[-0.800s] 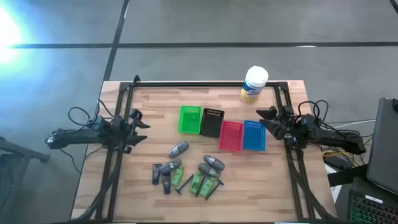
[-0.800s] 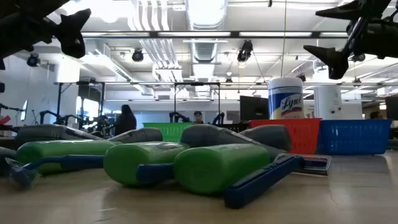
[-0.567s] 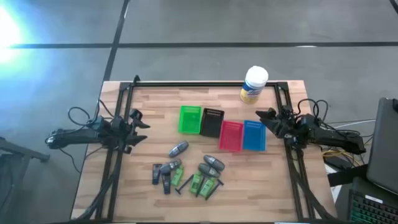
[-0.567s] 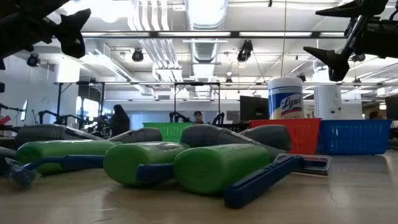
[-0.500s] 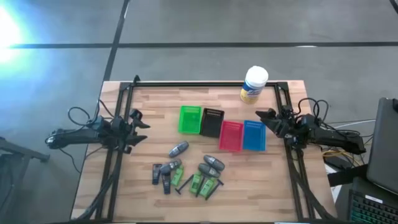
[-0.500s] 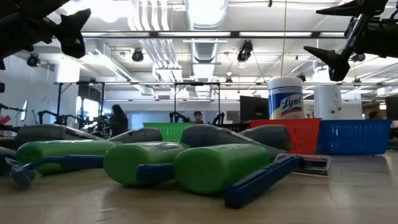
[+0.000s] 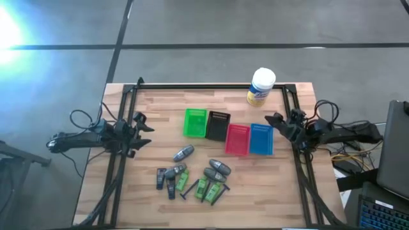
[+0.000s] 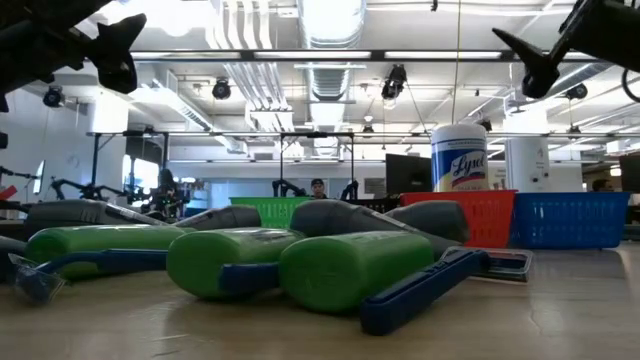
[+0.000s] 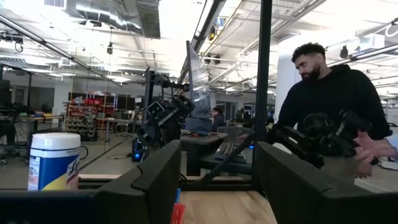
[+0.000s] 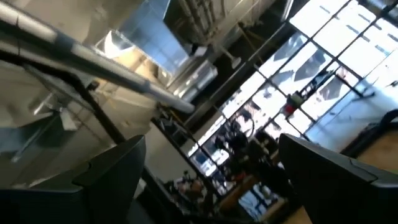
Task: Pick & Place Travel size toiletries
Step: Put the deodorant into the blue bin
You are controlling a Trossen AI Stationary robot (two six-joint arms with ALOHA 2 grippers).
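A white glare burns the overhead view's upper-left corner; the pale wooden worktop (image 7: 153, 204) is evenly lit with faint shadows. The right wrist view is tilted and motion-blurred. Bright ceiling strip lights (image 8: 330, 20) wash out the low view.

- Counter (image 7: 153, 204): pale wood, butcher-block strips, smooth with a low sheen.
- Frame (image 7: 211, 86) round the counter: black metal, matt.
- Four bins (image 7: 195, 122): moulded plastic with slotted walls, slightly glossy.
- Green packets (image 8: 360, 270): smooth, softly glossy, plastic-like.
- Grey tubes (image 7: 183, 153): matt plastic look.
- Tub (image 7: 261, 87): white plastic, with a glossy printed label.
- Left tool (image 9: 211, 180) and right tool (image 10: 211, 168): dark matt fingers, plastic-like.
- Floor (image 7: 255, 25): grey, dull, concrete-like.
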